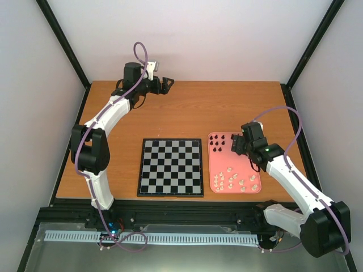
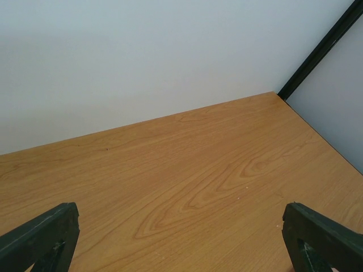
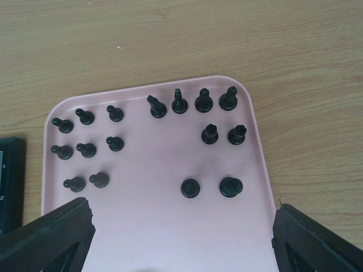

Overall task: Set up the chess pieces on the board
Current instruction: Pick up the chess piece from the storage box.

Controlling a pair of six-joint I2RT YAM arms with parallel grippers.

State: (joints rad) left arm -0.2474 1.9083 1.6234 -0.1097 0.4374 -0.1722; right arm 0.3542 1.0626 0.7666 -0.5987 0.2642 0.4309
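wide tabletop borders board behind and left, tray just right.

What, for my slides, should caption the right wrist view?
Open right tool above pink tray holding sixteen black chess pieces; chessboard at left.

Overhead, right wrist: same pink tray
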